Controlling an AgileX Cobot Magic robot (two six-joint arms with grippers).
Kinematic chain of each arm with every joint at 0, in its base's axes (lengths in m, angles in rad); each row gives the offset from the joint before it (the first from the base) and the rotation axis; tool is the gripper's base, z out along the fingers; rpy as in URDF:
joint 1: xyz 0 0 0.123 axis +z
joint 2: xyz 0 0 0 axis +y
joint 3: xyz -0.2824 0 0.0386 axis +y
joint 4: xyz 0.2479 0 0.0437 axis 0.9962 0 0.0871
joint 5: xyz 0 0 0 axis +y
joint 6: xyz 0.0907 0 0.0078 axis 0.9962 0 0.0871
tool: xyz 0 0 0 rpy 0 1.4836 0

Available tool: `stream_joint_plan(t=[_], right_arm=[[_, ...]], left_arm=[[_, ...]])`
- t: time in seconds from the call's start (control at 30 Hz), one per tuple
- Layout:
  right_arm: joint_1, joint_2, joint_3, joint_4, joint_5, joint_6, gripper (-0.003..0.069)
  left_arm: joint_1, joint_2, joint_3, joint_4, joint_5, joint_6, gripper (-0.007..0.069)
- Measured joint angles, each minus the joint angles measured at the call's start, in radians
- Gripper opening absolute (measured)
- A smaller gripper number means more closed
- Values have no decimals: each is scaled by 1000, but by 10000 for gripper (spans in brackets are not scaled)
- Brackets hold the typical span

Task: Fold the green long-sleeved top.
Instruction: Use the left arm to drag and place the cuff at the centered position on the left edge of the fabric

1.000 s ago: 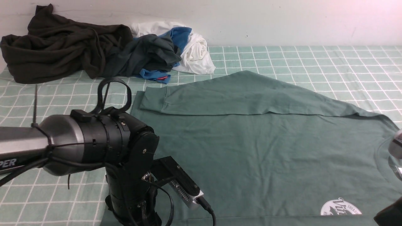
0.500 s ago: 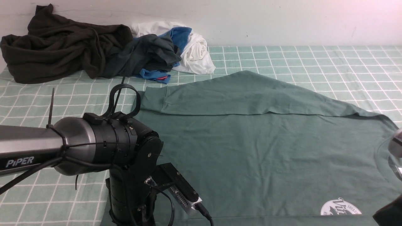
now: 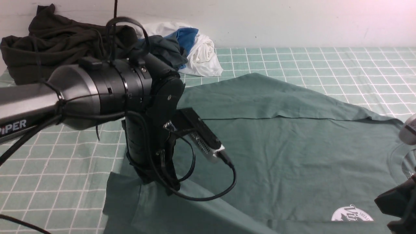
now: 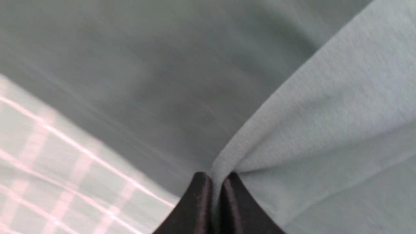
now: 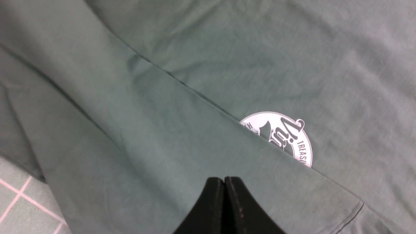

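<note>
Grippers, 2 of them, work nearest the camera. The left gripper (image 4: 216,203) is clenched around 1 pinch of the green long-sleeved top (image 3: 308,159), raising soft jersey into a slanting ridge. The right gripper (image 5: 224,204) is clenched on itself above the same top, its 2 dark fingertips meeting.

The top lies spread over the middle and near part of the table (image 3: 308,61), plain knit with shallow creases. It carries 1 white round logo print (image 3: 352,213) (partly covered by a folded layer of cloth). Farther back, 1 long band of fabric lies folded across the body, straight along its near edge and peaked along its far one.

Beyond, at the far left, sits 1 rumpled pile: 1 thick, near-black garment (image 3: 58,45), 1 smaller dark grey-green garment (image 3: 165,48), blue cloth (image 3: 188,38) and wrinkled white cloth (image 3: 203,57). Behind it all stands 1 smooth pale wall (image 3: 276,22).
</note>
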Motion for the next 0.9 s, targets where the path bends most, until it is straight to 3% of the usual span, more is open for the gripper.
stream_joint_plan(t=[0.3, 0.63, 0.9], right_arm=[[0, 0, 1, -9, -1, 3, -14], [0, 20, 1, -174, -3, 178, -14], [0, 29, 1, -218, -4, 217, -14]], left_arm=[[0, 67, -199, 61, 37, 0, 16], [13, 157, -361, 64, 51, 28, 16], [91, 257, -415, 30, 52, 37, 21]])
